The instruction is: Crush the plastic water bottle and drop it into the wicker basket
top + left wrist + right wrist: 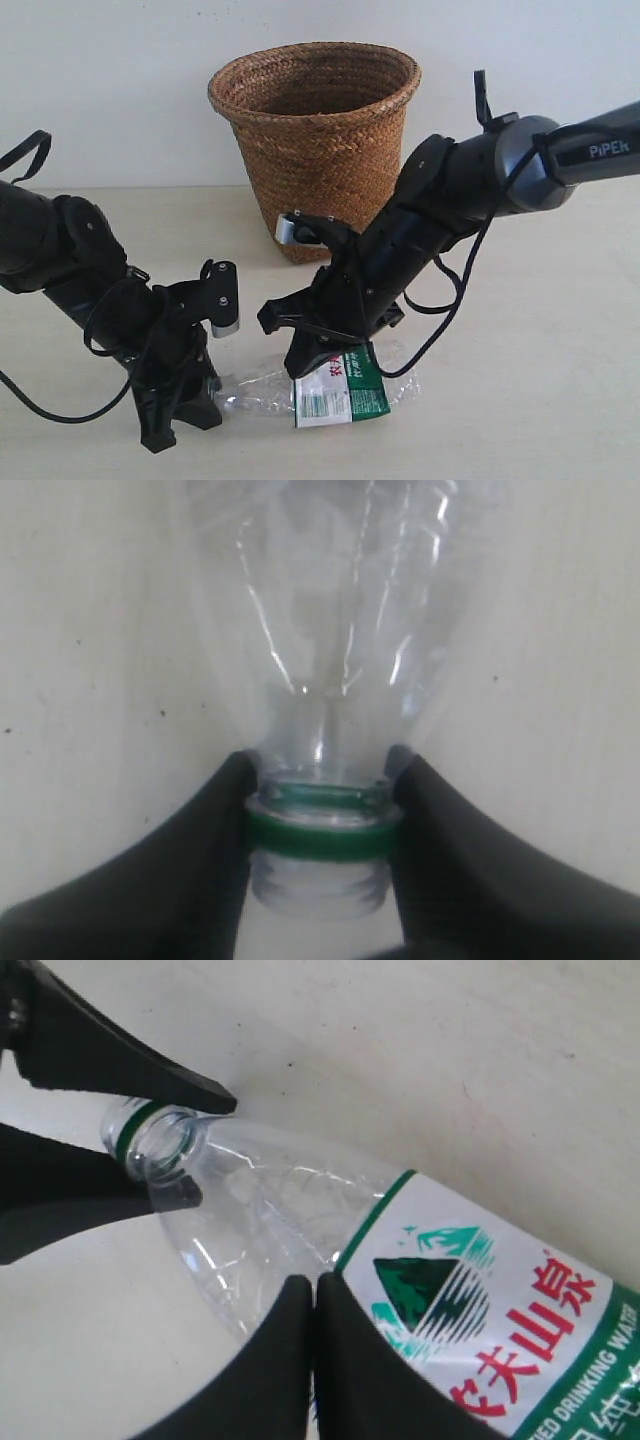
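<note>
The plastic water bottle (340, 395) lies on its side on the table in front of the wicker basket (315, 130), neck to the left and uncapped. My left gripper (205, 400) is shut on its neck; in the left wrist view both fingers clamp the green ring (320, 835) of the bottle (340, 630). My right gripper (305, 365) is shut, with nothing between its fingers. Its joined tips (314, 1285) rest on the clear body (270, 1210) at the label's edge (480, 1310). The left gripper's fingers (100, 1060) also show there.
The basket stands upright at the back against a white wall, its round mouth open. The pale tabletop (540, 330) stretches out to the right of the bottle. Black cables hang from both arms near the bottle.
</note>
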Motion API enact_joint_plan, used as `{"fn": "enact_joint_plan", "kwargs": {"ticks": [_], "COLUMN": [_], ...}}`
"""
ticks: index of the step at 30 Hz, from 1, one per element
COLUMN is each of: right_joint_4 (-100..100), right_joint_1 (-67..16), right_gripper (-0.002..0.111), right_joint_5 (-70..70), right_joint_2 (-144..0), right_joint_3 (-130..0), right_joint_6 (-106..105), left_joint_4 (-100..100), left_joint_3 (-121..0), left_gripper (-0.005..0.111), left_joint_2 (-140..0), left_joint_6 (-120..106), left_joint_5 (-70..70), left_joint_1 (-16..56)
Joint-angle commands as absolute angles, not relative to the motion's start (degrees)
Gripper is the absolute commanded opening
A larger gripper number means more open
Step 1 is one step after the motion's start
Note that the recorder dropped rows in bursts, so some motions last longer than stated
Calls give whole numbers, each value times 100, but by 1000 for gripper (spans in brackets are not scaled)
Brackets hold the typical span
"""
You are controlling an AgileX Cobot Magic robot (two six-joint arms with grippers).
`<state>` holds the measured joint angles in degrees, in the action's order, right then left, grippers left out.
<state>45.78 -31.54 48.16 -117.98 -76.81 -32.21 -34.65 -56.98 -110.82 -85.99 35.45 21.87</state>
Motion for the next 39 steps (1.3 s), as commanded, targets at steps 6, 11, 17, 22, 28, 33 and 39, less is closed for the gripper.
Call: {"fn": "enact_joint_plan", "kwargs": {"ticks": [6, 11, 17, 22, 28, 33, 39], "right_joint_4": [4739, 4784, 4784, 4771, 4676, 4402, 3630], "right_joint_1": [-3166, -3166, -3166, -3089, -3022, -3022, -3022], "right_gripper": [0, 0, 0, 0, 0, 0, 0], "right_joint_5": [4629, 4707, 5022, 5132, 5460, 5587, 5801], "right_joint_2": [-12432, -12928, -13458, -13412, -12726, -11763, -10558], "right_joint_3": [-7672, -7808, -8255, -8293, -8293, -8169, -7955], "right_joint_6": [-3227, -3107, -2863, -2840, -2942, -2894, -2607], "left_joint_4": [-3614, -3616, -3729, -3770, -3791, -3804, -3816], "left_joint_3": [-5697, -5697, -5697, -5697, -5697, -5697, -5697], "left_gripper": [5, 5, 5, 5, 5, 5, 5], "left_joint_2": [-11050, -11050, -11050, -11050, -11050, -11050, -11050], "left_joint_6": [-8547, -8547, -8547, -8547, -8547, -8547, -8547], "left_joint_5": [3510, 3495, 3494, 3531, 3531, 3542, 3541], "left_joint_1": [2185, 2185, 2185, 2185, 2185, 2185, 2185]}}
